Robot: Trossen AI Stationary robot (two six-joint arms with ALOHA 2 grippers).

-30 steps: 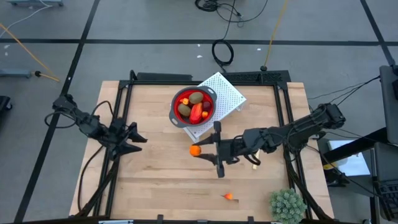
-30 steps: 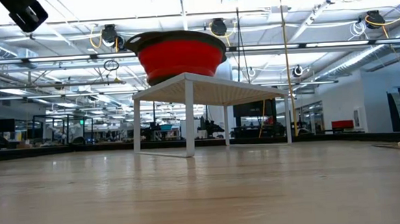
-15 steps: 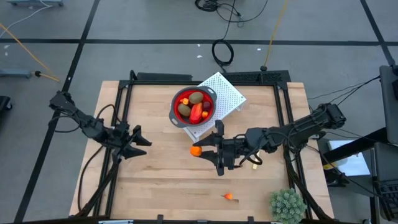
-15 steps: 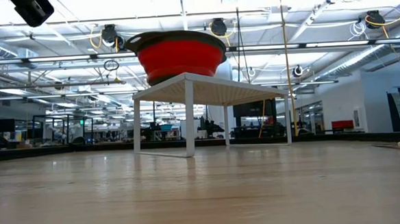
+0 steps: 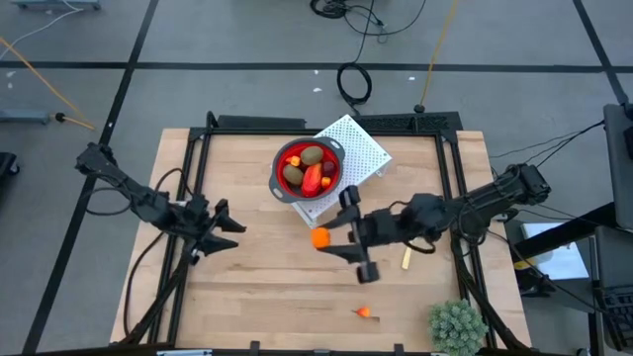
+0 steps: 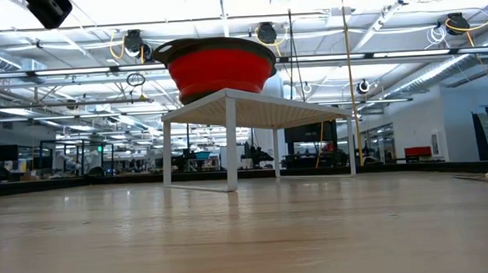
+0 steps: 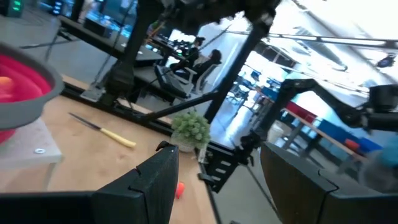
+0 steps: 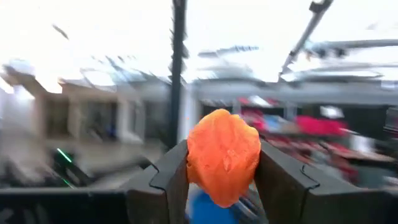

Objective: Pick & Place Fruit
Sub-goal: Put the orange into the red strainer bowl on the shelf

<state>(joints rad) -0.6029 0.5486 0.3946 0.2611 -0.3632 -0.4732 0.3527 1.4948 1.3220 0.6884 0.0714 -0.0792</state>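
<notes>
My right gripper (image 5: 326, 237) is over the middle of the table, shut on a small orange fruit (image 5: 319, 237), just near of the red bowl (image 5: 308, 170). The bowl stands on a white perforated stand (image 5: 361, 148) and holds olive-brown, red and orange fruit pieces (image 5: 313, 168). A tiny orange-red piece (image 5: 365, 312) lies on the wood toward the near edge. At the table's left side my left gripper (image 5: 226, 227) hangs open with nothing between its fingers (image 7: 155, 180). My right gripper pinches the orange fruit's two opposite sides (image 8: 222, 155) between its two fingers (image 8: 168, 180). The fingers come from the table's right side and slant upward. The fruit is lifted clear of the table and stands out beyond the fingertips.
A knife with a pale yellow handle (image 5: 405, 259) lies under my right arm. A spiky green plant ball (image 5: 457, 326) sits at the near right corner. The bowl on its stand (image 6: 255, 111) rises well above the tabletop. Black frame rails (image 5: 188, 198) run along the table's sides.
My right gripper has risen with the orange fruit, rolled about its own axis and tipped its fingers upward, drifting slightly toward the table's right. The fruit stays pinched. My left arm has reached a little farther over the table toward the right, still open.
</notes>
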